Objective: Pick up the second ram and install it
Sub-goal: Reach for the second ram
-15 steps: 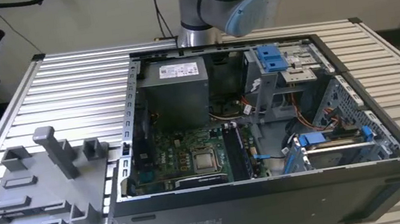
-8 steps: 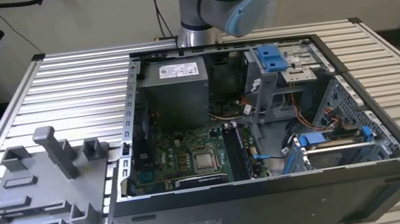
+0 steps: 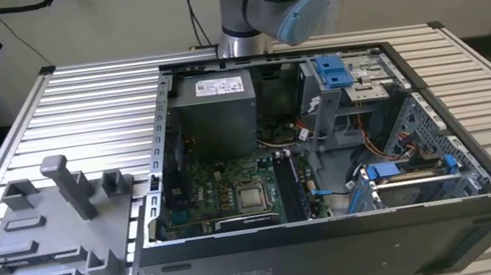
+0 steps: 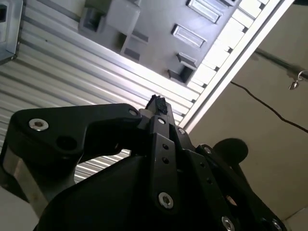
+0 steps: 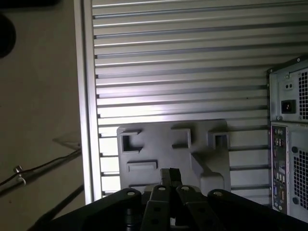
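Entry, gripper (image 5: 171, 174) (image 4: 157, 102): hangs above the grey tray (image 5: 163, 149) in both wrist views; black fingers clenched tip to tip, grasping nothing.

Entry, second ram (image 3: 290, 189): stands on edge as a long dark strip in the slots of the green motherboard (image 3: 201, 195), just right of the silver square chip (image 3: 252, 196) in the exterior view; cannot tell it from a neighbouring stick.

Entry, computer case (image 3: 341, 254): lies open on the ribbed tabletop (image 3: 93, 94); grey power supply (image 3: 213, 113) at the far side, blue brackets (image 3: 337, 69) toward the exterior view's right.

Entry, grey tray, exterior view: rests on the tabletop at the exterior view's left, just beside the case, upright holders rising from it.

Entry, arm base (image 3: 269, 2): stands at the far side, behind the case.
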Tool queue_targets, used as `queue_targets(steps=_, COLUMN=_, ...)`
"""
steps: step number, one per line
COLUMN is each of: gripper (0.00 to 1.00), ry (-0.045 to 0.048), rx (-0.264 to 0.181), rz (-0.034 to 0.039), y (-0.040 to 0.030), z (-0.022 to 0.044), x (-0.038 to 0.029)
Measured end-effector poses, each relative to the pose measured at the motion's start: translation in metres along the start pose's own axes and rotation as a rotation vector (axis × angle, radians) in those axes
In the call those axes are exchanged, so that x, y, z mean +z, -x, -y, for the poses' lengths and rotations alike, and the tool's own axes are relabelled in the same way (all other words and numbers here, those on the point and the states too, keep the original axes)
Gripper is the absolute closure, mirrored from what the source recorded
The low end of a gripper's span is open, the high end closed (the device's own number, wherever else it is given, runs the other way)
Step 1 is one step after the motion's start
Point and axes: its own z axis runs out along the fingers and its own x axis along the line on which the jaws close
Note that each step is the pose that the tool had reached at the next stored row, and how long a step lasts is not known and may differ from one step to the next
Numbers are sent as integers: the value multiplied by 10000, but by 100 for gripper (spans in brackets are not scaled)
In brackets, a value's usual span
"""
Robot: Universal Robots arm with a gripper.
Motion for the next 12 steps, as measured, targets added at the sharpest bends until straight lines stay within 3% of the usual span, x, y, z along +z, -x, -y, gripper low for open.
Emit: queue_targets(steps=12, gripper=89, ry=0, rx=0, rz=-2, y=20, z=265, x=-5)
